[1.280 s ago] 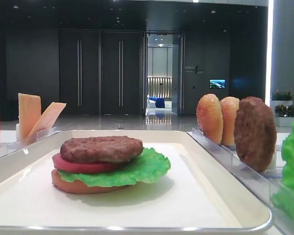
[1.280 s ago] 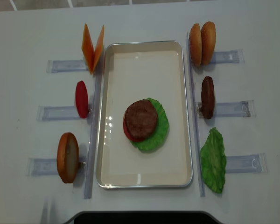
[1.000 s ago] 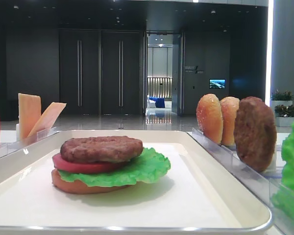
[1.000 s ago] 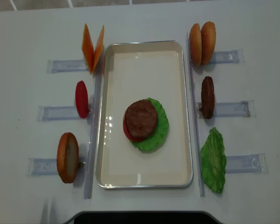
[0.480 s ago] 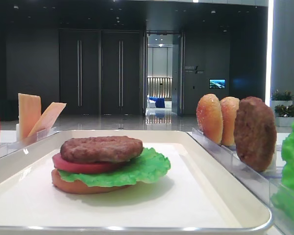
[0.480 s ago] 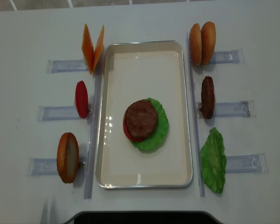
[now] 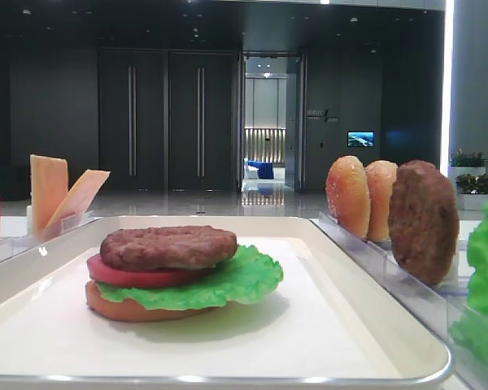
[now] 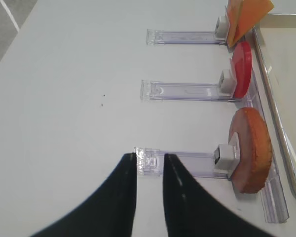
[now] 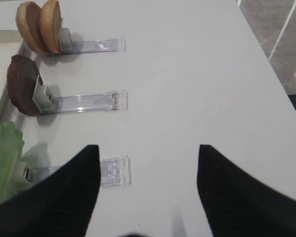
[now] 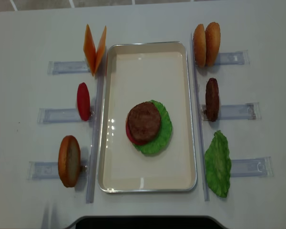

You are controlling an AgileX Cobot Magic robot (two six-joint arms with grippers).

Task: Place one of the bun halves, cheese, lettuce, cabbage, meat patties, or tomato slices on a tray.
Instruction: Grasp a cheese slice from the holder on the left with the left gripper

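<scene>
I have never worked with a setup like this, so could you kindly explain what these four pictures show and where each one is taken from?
It is a two-armed robot building a toy burger. One picture looks straight down on the white table, one sits low at the edge of the tray, and two come from cameras on the wrists.

On the tray lies the part-built stack: bun, lettuce, tomato, patty. Spare pieces stand in clear racks either side: two cheese slices, a tomato slice and a bun half on the left; two bun halves, a meat patty and lettuce on the right.

The left hand has its dark fingers nearly together; the right hand is wide open. Both hold nothing.
</scene>
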